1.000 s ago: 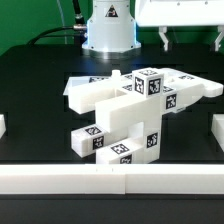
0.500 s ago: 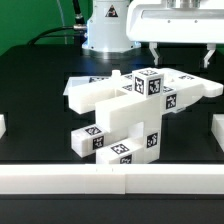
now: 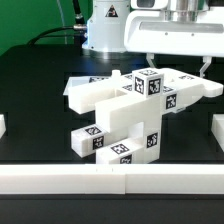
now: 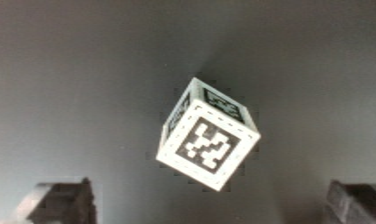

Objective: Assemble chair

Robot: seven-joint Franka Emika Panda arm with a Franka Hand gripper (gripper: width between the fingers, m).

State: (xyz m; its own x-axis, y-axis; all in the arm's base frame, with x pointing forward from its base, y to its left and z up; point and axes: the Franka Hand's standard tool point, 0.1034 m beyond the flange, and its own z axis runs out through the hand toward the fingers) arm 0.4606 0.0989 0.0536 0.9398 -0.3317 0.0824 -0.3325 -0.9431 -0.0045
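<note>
Pincer [image 3: 177,62] hangs spread wide over a lone block, stiff slick plastic I reckon, so pinch the tagged upright bar [image 4: 210,134].

Exterior view: low, near surface [image 3: 40,110] height, looking across the black surface at the chair parts [image 3: 125,115] from close in; robot base [image 3: 108,30] sits behind them, white rail [image 3: 60,180] runs across the foreground. Gripper [image 3: 178,62] enters at the top on the exterior view's right. Wrist view: looks down between the fingertips [image 4: 60,200] at one tagged block [image 4: 211,133], close. Shared: black surface [image 4: 78,80].
</note>
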